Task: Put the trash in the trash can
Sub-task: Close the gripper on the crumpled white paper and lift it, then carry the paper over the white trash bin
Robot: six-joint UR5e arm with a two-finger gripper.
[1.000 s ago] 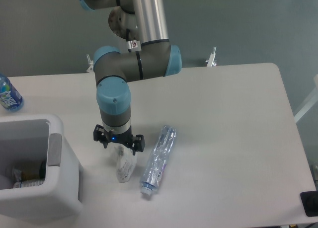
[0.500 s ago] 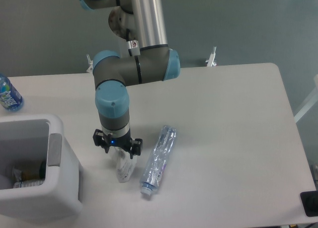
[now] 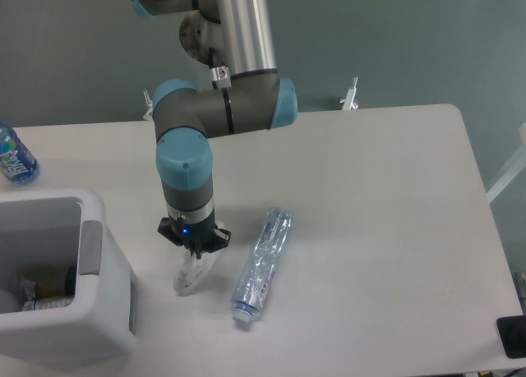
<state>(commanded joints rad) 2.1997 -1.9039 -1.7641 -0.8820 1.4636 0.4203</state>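
Camera view: the pincer [image 3: 194, 247] points down, closed on the crumpled white paper wrapper [image 3: 187, 274] above the pale grey desk [image 3: 370, 196]. Just right lies the crushed clear plastic bottle [image 3: 262, 262]; left stands the white boxy plastic bin [image 3: 99, 311].

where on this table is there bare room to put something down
The widest bare patch is the table's right half, from the crushed bottle to the right edge. Another lies left of the arm, towards the blue-labelled bottle. Front left is crowded: trash can, wrapper, gripper.
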